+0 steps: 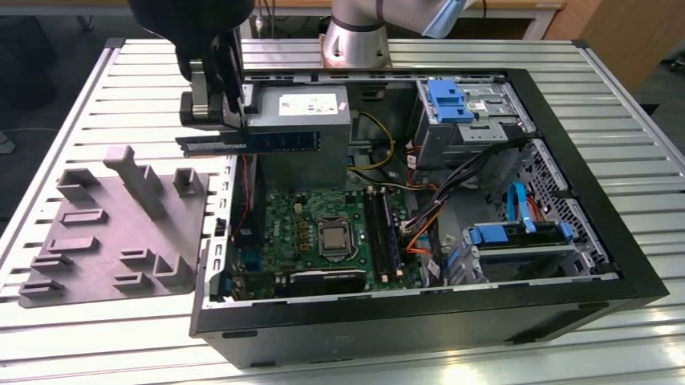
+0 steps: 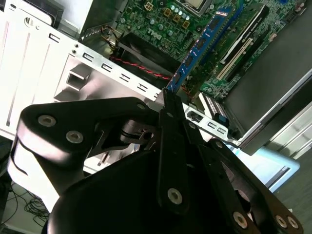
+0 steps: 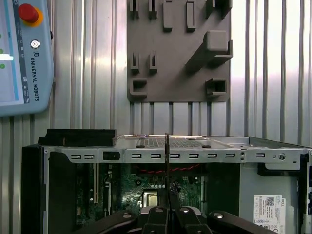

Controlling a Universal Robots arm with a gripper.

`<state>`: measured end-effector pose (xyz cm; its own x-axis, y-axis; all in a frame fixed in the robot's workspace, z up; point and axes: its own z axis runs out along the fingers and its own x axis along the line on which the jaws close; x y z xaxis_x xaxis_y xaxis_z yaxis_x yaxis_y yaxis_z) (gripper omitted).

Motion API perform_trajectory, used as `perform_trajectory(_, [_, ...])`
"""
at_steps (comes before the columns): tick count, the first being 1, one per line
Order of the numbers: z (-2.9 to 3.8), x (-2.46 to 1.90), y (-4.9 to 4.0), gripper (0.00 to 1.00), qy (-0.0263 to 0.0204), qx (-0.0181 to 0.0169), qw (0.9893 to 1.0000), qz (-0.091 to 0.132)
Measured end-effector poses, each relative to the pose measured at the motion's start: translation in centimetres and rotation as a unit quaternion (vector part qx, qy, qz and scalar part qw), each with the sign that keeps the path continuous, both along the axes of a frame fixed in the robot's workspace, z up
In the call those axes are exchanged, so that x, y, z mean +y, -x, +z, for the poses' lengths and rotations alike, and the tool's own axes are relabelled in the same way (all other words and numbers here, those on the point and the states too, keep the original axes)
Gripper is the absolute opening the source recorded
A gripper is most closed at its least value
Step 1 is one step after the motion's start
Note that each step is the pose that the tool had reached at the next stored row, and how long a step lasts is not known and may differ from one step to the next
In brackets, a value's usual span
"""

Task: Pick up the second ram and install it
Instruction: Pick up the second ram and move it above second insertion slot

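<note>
You've got the 2nd RAM stick (image 1: 268, 143) off the counter and clamped in the end effector (image 1: 236, 127), fingers narrowed onto the board between its ends. It hangs level, long side horizontal, chips facing the exterior cam, over the case wall on the exterior view's left. 1 end reaches toward the PSU (image 1: 300, 104).

In the first wrist view you see the stick edge-on (image 2: 200, 46) (image 3: 166, 165), a thin strip running out from between the black fingers of the end effector (image 2: 168, 100) (image 3: 168, 212), w/ the green motherboard (image 2: 161, 19) below it. It isn't seated in anything.

The motherboard (image 1: 289, 216) lies flat in the open PC case (image 1: 428, 309). Its long black DIMM slots (image 1: 377, 228) sit just beside the CPU socket (image 1: 334, 238), well apart from the stick.

The grey parts fixture (image 1: 107, 241) (image 3: 178, 53) sits outside the case on the exterior view's left, on the slatted aluminium counter (image 1: 160, 64). 2 blue drive caddies (image 1: 447, 100) (image 1: 503, 234) are on the case's far side, w/ orange cables (image 1: 428, 216) between them and the board. A teach pendant (image 3: 24, 58) lies on the counter in the first wrist view.
</note>
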<state>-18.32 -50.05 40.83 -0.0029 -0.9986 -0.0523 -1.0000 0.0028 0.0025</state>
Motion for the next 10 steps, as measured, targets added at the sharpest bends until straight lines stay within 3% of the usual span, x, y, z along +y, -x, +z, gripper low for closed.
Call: perform_trajectory(10, [0.0, 0.0, -0.72, 0.12, 0.0, 0.0, 1.0, 0.0])
